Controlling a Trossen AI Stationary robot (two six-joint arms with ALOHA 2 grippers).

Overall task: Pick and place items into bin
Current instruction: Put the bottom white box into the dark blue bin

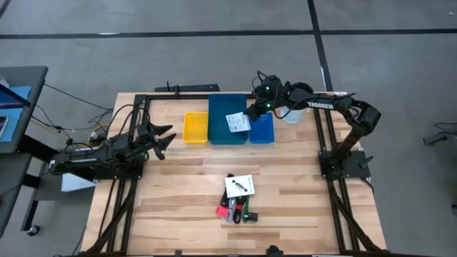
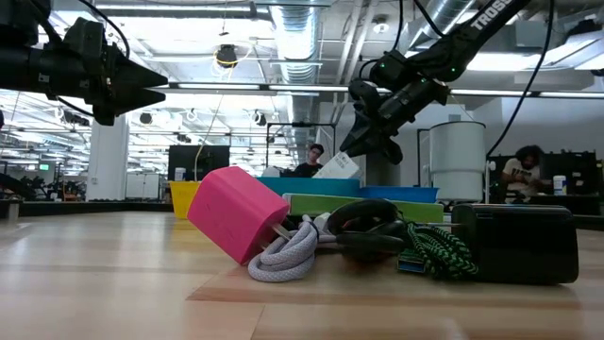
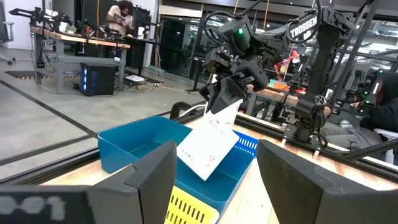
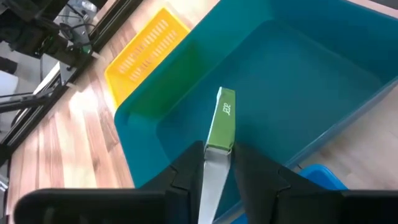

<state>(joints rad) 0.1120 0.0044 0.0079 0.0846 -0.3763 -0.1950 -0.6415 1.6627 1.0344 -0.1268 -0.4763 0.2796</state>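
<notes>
Hanging over the teal bin (image 1: 221,118), the right gripper (image 1: 249,114) pinches 1 thin white box (image 1: 237,122) by its edge and should, I judge, lower before releasing so it drops inside.

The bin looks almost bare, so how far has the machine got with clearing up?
Nothing visibly lies in the teal bin yet. In hand: the right pincer holds a thin white box above that bin, not yet released. Left: the pile mid-table, with another thin white box, the pink-red piece, cables and a black object. The left pincer waits open at the table's left.
</notes>
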